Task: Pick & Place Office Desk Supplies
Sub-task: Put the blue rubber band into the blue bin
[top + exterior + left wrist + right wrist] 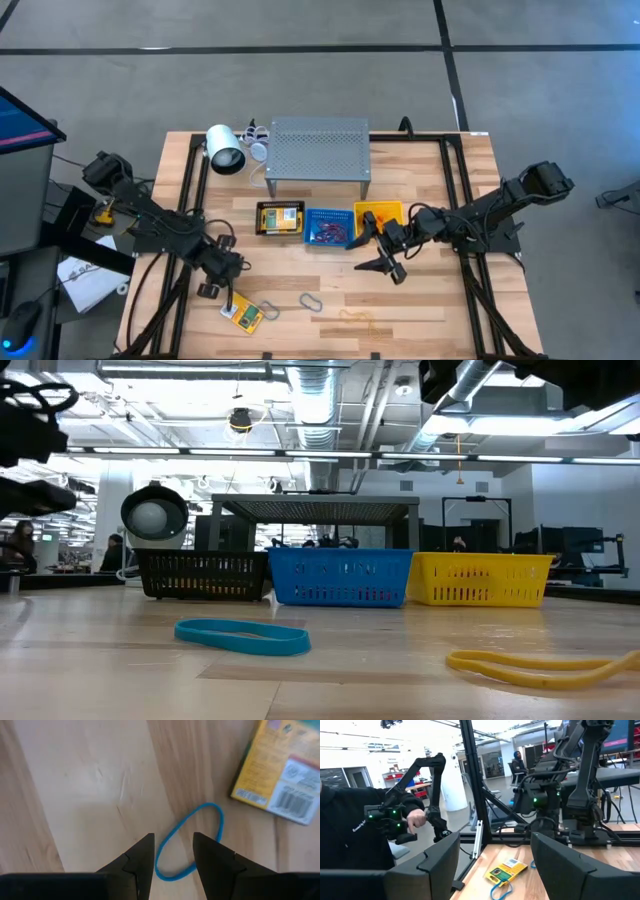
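High view shows three mesh baskets part-filled (contents indistinct), while the yellow-green pack and two blue rubber bands lie loose beneath the spread, empty left gripper; the right gripper hangs spread.

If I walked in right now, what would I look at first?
Probably the three little baskets in a row mid-table: black, blue and yellow, in front of a grey perforated shelf. Next, the two dark arms: the left gripper hovers with open jaws over a blue band loop beside a yellow pack, and the right gripper waits open near the yellow basket.
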Controlling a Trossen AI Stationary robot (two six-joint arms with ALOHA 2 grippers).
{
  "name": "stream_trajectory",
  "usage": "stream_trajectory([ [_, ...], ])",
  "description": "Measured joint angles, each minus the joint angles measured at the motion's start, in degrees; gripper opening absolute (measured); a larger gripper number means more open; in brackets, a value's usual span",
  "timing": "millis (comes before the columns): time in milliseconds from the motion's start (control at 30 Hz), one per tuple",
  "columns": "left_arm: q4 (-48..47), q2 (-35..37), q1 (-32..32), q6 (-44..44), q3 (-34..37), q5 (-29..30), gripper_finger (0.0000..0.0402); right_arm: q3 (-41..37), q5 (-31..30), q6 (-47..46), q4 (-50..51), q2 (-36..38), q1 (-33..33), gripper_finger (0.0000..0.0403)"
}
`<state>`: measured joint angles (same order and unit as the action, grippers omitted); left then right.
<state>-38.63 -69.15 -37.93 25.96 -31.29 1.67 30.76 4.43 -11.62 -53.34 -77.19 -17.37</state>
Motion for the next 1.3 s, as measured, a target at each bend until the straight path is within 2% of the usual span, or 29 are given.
stream_trajectory([
  [367,0.7,-4.8,-0.3,0.0,0.0,0.0,0.0131,0.0,0.0,0.0,0.1,0.0,-0.3,0.024],
  [1300,1.9,-4.9,-0.3,1.3,0.3,0.5,0.0131,0.0,0.0,0.0,0.2,0.0,-0.2,0.024],
])
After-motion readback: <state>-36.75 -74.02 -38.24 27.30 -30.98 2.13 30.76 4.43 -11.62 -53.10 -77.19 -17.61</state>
